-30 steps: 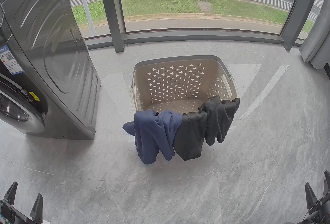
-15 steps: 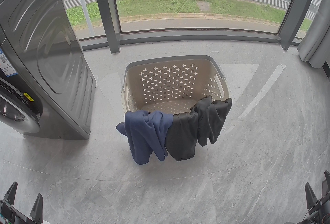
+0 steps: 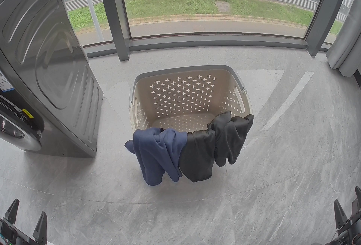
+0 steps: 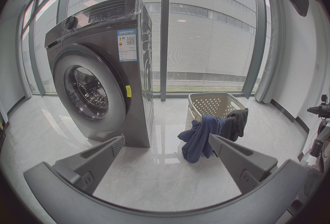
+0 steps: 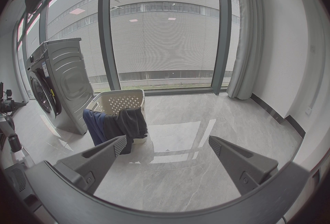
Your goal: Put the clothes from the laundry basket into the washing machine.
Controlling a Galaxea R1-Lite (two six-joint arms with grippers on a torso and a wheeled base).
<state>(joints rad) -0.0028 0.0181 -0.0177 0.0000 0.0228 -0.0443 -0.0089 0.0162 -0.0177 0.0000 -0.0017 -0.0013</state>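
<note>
The left claw [image 3: 27, 215] is hanging low at the robot's left side, its fingers spread and gripping nothing. The right claw [image 3: 346, 204] is sitting likewise at the robot's right side, released and empty. Both are standing well apart from the laundry basket [image 3: 188, 70], which is resting on the floor [image 3: 270, 189] ahead of them, between the two and slightly toward the left. The clothes [image 3: 190, 149] are hanging over the basket's near rim, on the side facing the claws, in a row running from side to side. A blue garment [image 3: 158, 151] is occupying the left end, and dark garments [image 3: 218, 140] are occupying the middle and right end. The left claw is therefore lying nearer the blue garment, and the right claw nearer the dark ones. The washing machine [image 3: 45, 54] is standing to the left of the basket, on the left claw's side. Its round door [image 4: 89, 92] is looking shut, so opening it is probably coming before any loading.
</note>
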